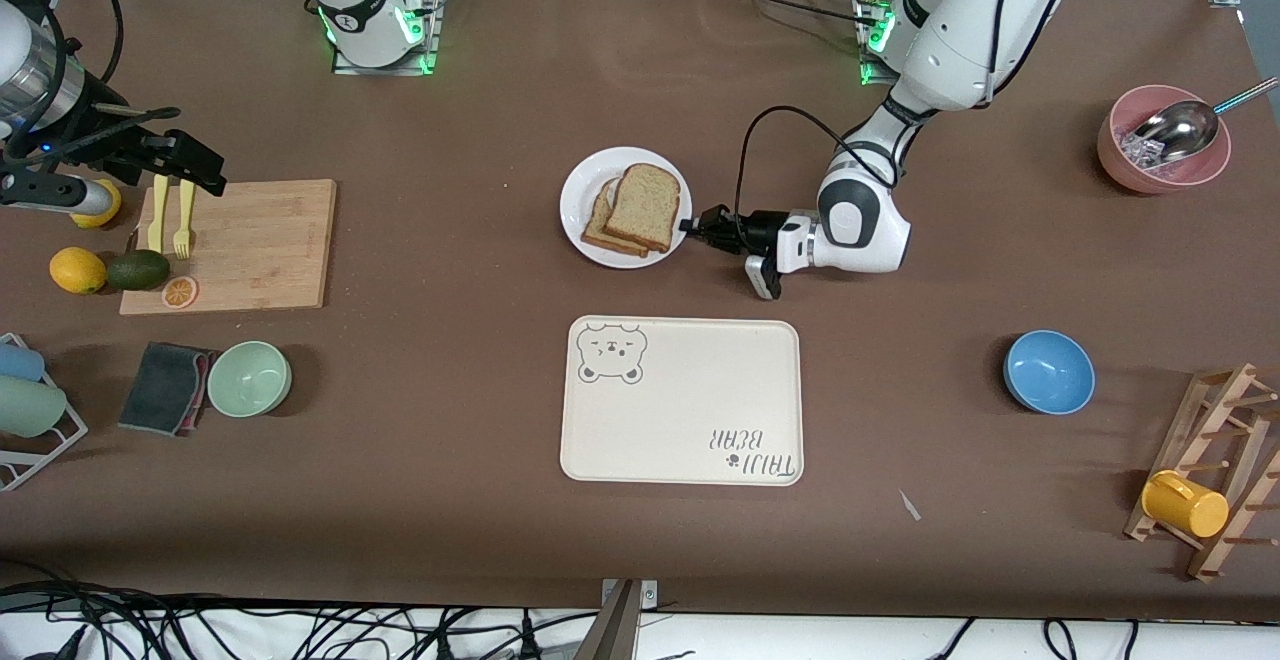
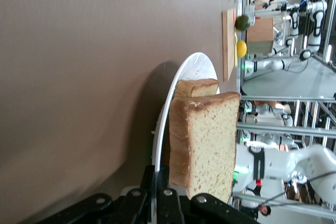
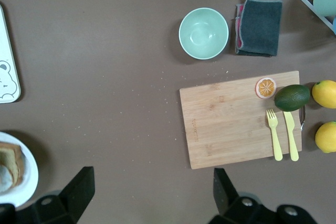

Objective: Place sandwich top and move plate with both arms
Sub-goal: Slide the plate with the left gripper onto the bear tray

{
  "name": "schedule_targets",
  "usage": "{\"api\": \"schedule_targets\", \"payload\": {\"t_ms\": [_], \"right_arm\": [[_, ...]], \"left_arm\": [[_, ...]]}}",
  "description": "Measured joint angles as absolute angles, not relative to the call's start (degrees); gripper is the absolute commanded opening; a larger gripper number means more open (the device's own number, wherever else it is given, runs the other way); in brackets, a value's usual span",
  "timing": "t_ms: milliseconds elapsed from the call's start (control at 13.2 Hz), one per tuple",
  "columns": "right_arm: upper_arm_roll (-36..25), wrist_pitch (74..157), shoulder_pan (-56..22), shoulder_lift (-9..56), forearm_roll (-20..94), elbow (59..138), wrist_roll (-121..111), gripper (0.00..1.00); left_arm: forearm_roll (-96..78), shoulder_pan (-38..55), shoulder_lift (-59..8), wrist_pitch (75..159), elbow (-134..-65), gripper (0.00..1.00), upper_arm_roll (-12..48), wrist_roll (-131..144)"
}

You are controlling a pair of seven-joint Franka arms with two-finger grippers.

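The small white plate (image 1: 590,185) sits mid-table and carries a stacked sandwich. The sandwich top (image 1: 645,205), a speckled wholemeal slice, lies on a lower slice (image 1: 600,230). My left gripper (image 1: 693,227) is low at the plate's edge toward the left arm's end. In the left wrist view the left gripper (image 2: 164,174) is shut on the plate's rim (image 2: 191,66), with the top slice (image 2: 207,140) just past its fingers. My right gripper (image 1: 195,172) hangs open and empty above the cutting board's corner. The right wrist view shows that gripper (image 3: 152,179) spread wide, and the plate (image 3: 26,182) at the edge of the view.
A cream bear tray (image 1: 690,410) lies nearer the front camera than the plate. A wooden cutting board (image 1: 260,240) with fork, knife, avocado and lemons, a green bowl (image 1: 249,378) and a cloth lie toward the right arm's end. A blue bowl (image 1: 1048,371), a pink bowl (image 1: 1160,155) and a mug rack lie toward the left arm's end.
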State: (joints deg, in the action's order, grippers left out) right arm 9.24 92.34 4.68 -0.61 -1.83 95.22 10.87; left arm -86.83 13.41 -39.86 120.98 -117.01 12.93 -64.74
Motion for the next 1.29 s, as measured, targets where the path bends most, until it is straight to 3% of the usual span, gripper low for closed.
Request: {"api": "schedule_targets", "payload": {"t_ms": [606,1287], "right_arm": [[9.2,92.3,4.7,-0.6,-1.8,95.2,10.9,1.0],[9.2,92.3,4.7,-0.6,-1.8,95.1,10.9,1.0]], "left_arm": [[-80.9,10.7,-40.3,121.2,-99.2,0.0,11.1,-47.2],[-70.4,10.3,-53.4,121.5,-79.7,0.0,5.8,-35.3]]}}
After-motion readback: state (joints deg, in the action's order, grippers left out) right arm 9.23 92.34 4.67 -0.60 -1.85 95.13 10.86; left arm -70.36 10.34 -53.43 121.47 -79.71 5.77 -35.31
